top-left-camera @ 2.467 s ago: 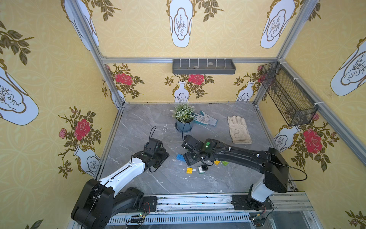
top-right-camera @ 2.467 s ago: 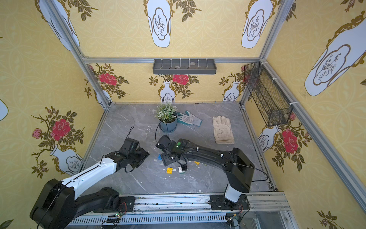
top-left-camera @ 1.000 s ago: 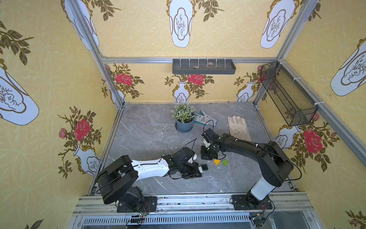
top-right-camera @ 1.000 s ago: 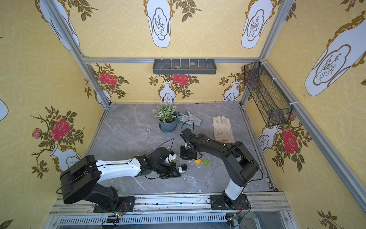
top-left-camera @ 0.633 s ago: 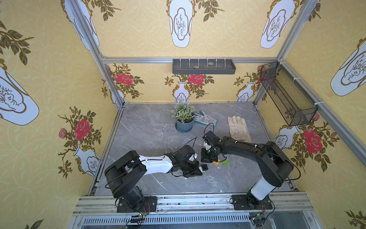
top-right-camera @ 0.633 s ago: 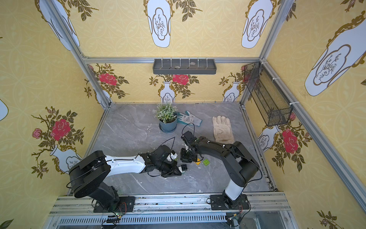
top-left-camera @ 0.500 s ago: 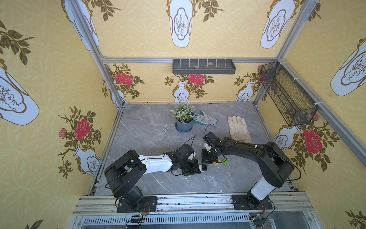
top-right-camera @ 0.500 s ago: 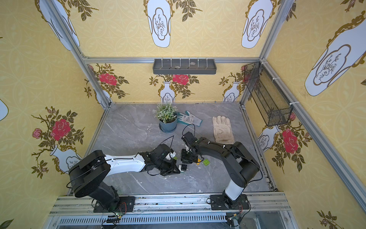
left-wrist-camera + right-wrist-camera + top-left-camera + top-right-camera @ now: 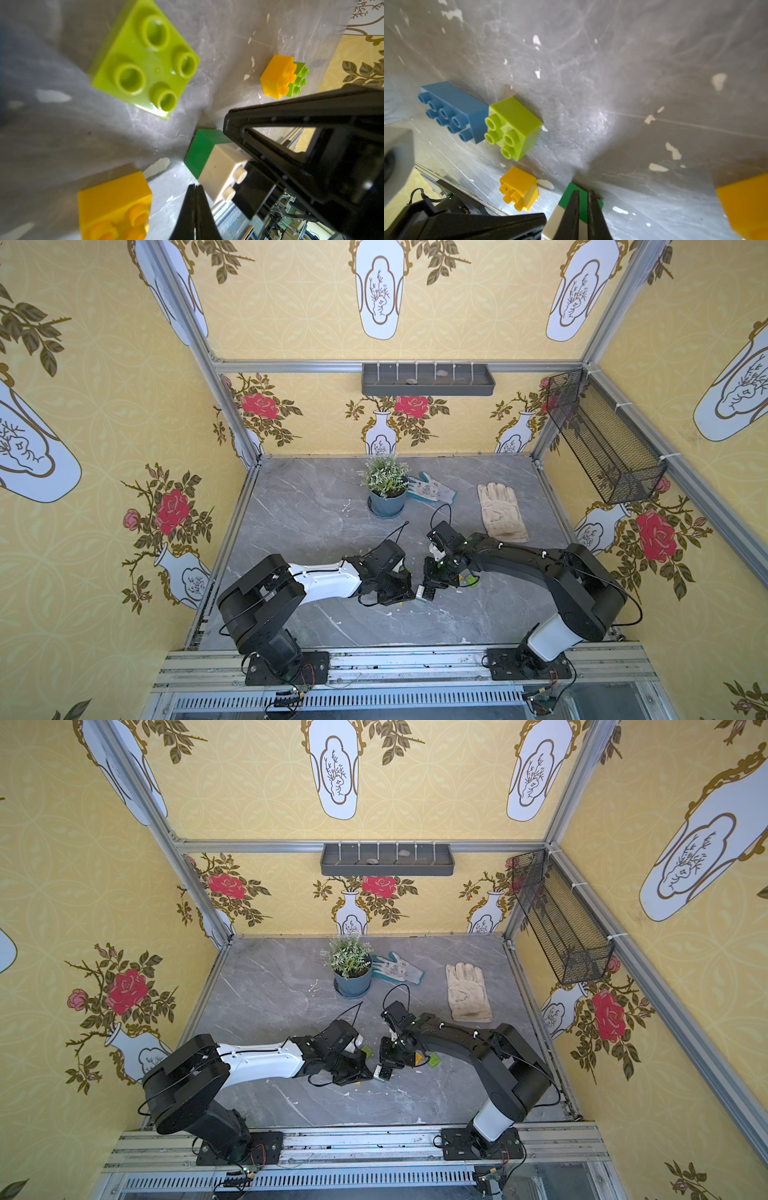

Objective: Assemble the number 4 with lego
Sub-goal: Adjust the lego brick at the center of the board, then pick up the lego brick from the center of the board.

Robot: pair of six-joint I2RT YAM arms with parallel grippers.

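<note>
Green-white-black stem point(image 9: 220, 172) lay built; beside it the left claw point(image 9: 195, 187) and right claw point(image 9: 583, 192) were pressed together, empty; fetching the blue brick point(image 9: 452, 108) seemed next

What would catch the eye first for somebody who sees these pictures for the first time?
Two robot arms meet at the middle of the grey table, the left gripper and right gripper, both shut, at a small green, white and black brick stack. Loose bricks lie near it: a lime brick, a yellow brick and a long blue brick. A potted plant stands at the back.
</note>
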